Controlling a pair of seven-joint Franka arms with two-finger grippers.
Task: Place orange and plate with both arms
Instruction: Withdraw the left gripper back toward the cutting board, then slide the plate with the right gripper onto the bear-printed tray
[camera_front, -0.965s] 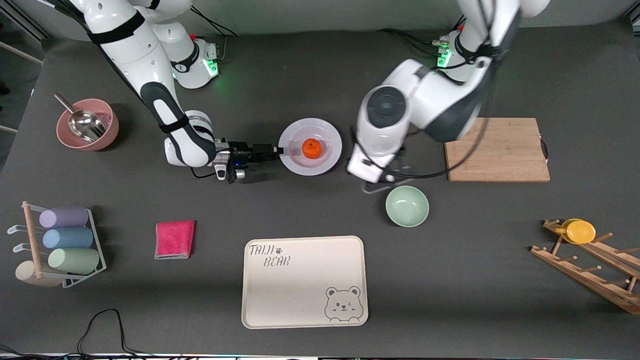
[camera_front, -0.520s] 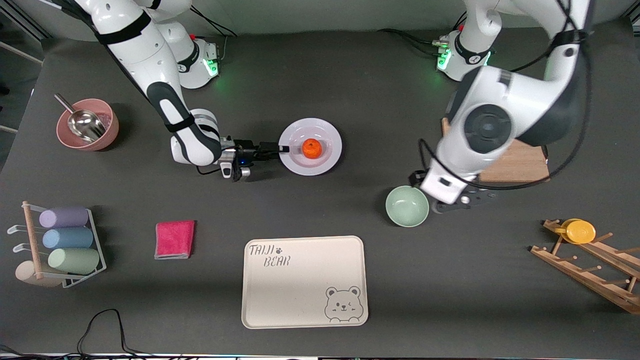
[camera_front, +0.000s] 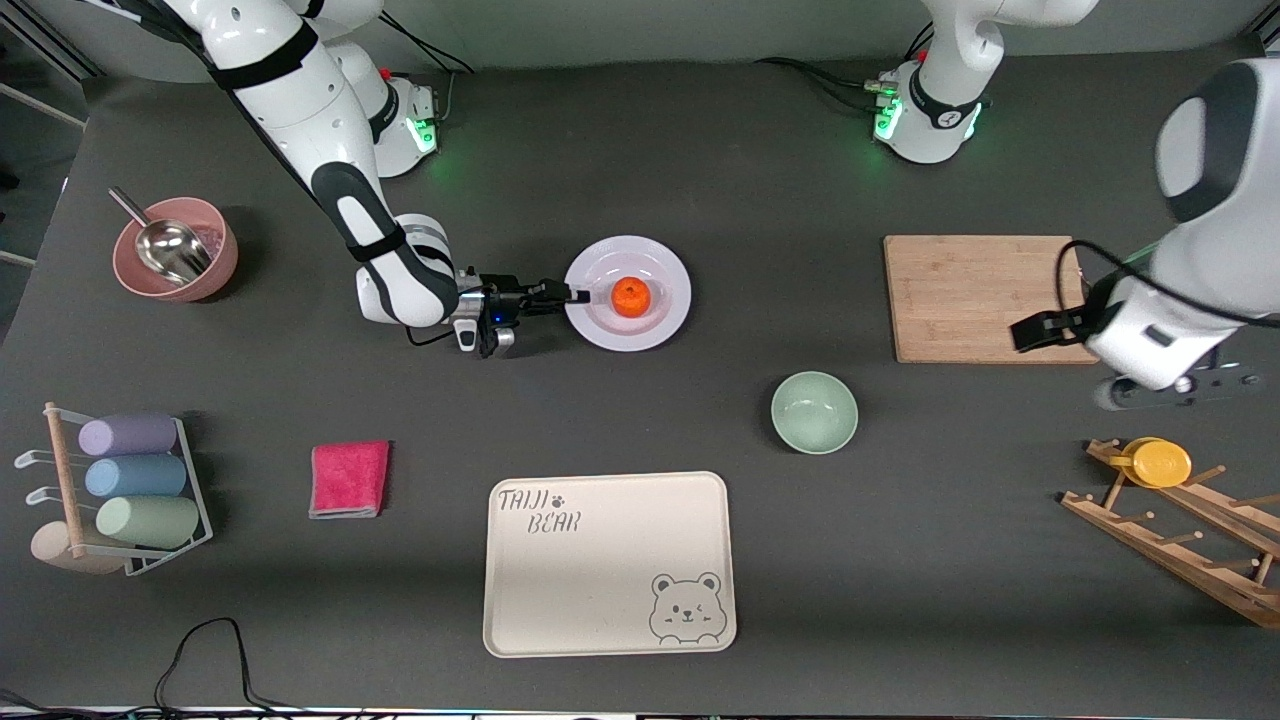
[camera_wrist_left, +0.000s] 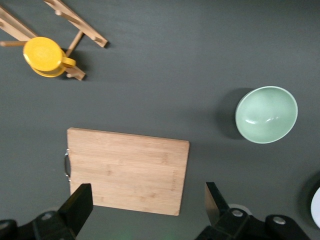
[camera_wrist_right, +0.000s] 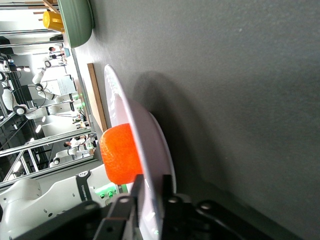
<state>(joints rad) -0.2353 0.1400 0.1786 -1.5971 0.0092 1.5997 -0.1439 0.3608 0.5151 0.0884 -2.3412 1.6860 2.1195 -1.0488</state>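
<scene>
Front view: looked down from high across the table (camera_front: 640, 180), facing both bases.
Left wrist view: hung high, looked straight down on cutting board (camera_wrist_left: 127, 170) and green bowl (camera_wrist_left: 266, 114); front view shared both.
Right wrist view: sat close, low, along the plate (camera_wrist_right: 150, 165).

Plate (camera_front: 660, 318) glossy white, maybe ceramic; orange (camera_front: 631, 297) dimpled; board (camera_front: 978, 298) wood; table (camera_front: 600, 150) matt.

Two glossy white jointed arms with black bands and dark grey elbow panels, round white bases lit green at upper left and upper right of the front view, black cables trailing, each ending in a black gripper: right gripper (camera_front: 572, 294), left gripper (camera_wrist_left: 145, 212).
</scene>
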